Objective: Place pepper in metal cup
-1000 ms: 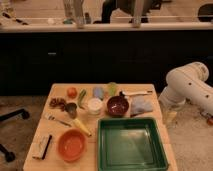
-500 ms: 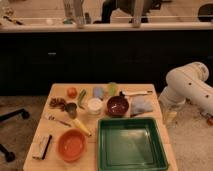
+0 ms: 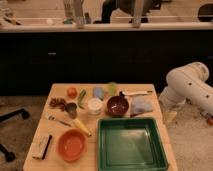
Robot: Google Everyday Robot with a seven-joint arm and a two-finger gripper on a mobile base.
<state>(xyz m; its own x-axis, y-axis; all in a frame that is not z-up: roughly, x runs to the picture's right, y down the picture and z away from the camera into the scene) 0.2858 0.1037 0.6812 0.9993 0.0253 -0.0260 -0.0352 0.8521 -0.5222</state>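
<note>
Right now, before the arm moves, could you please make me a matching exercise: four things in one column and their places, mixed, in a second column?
Things:
1. pepper
2. metal cup
3. orange bowl
4. gripper

Places:
A. front left part of the table
B. beyond the table's right edge, open
C. just right of the orange-red fruit
D. just left of the white container

Pairs: 1-C, 2-D, 3-A, 4-B.
</note>
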